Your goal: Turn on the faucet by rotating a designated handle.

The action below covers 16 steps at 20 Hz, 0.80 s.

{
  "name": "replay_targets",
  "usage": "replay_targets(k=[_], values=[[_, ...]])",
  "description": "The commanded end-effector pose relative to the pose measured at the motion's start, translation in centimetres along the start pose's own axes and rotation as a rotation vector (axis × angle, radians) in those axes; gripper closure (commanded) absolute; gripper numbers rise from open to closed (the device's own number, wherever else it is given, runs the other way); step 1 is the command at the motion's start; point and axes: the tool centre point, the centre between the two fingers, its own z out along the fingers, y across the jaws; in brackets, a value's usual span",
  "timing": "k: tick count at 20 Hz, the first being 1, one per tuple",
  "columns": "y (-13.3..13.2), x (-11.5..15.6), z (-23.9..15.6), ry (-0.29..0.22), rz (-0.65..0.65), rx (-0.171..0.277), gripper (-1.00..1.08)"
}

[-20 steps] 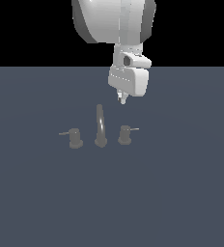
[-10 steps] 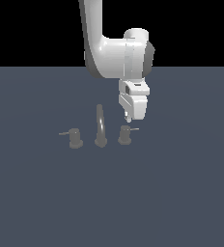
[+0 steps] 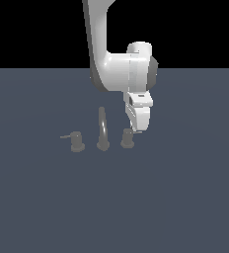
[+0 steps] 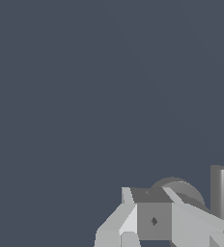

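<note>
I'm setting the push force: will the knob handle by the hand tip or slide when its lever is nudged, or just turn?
Probably it just turns: the handle is short, with a flared base flat on the surface, so tipping seems unlikely. Its lever looks thin and shows just below the hand, so contact may slip off. It looks rigid, like the spout.

- Exterior view: a raised, distant camera looks slightly down across the flat slate-blue floor [image 3: 185, 197] to a black horizon.
- Wrist view: close behind the pale grey two-fingered gripper [image 4: 147, 219], facing that floor.
- Shared: the gripper [image 3: 134, 131] and the short grey cylindrical knob handle [image 3: 127, 139] [image 4: 181, 189].
</note>
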Motion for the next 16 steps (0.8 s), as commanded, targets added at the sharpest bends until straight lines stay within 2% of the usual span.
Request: replay_targets(k=[1, 12, 14, 16], values=[[0.0, 0.0, 0.0, 0.001, 0.003, 0.001, 1.08], [3.0, 1.7, 0.1, 0.001, 0.002, 0.001, 1.08], [2.2, 1.1, 0.0, 0.002, -0.005, 0.008, 1.08], [2.9, 1.1, 0.0, 0.002, -0.004, 0.007, 1.08]])
